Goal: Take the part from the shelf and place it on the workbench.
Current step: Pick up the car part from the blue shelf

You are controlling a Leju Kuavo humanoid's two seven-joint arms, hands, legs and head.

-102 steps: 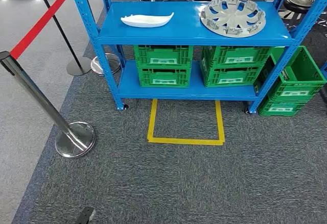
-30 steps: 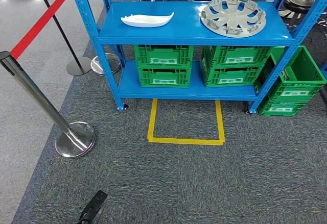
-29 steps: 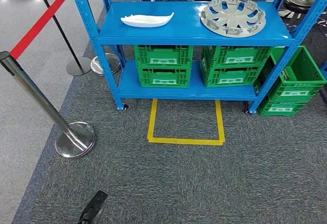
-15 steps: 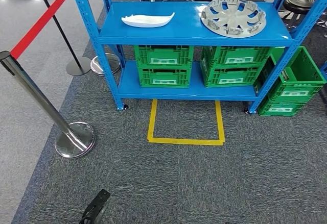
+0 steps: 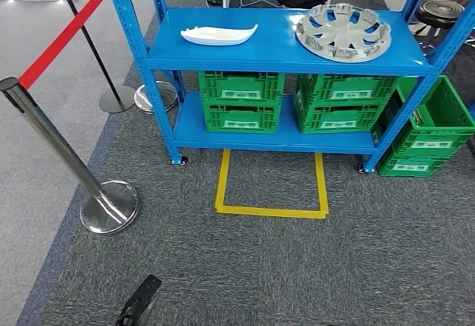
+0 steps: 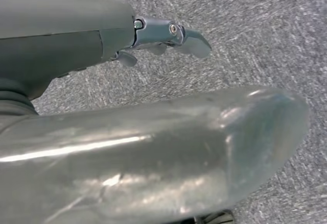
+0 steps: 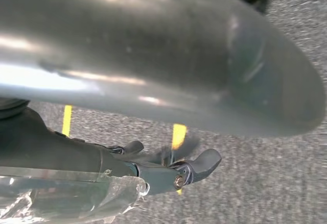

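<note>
Camera shifting since earlier: blue shelf (image 5: 280,44) sitting lower in frame; left hand (image 5: 139,310) hanging bottom left, fingers (image 6: 169,31) extending straight, holding nothing.

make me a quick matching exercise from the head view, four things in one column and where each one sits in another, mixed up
Things:
1. white part
2. grey wheel cover
3. green crates
4. yellow tape outline

Places:
A. lower shelf of the blue rack
B. carpet in front of the rack
C. top shelf, left side
D. top shelf, right side

Pairs: 1-C, 2-D, 3-A, 4-B
</note>
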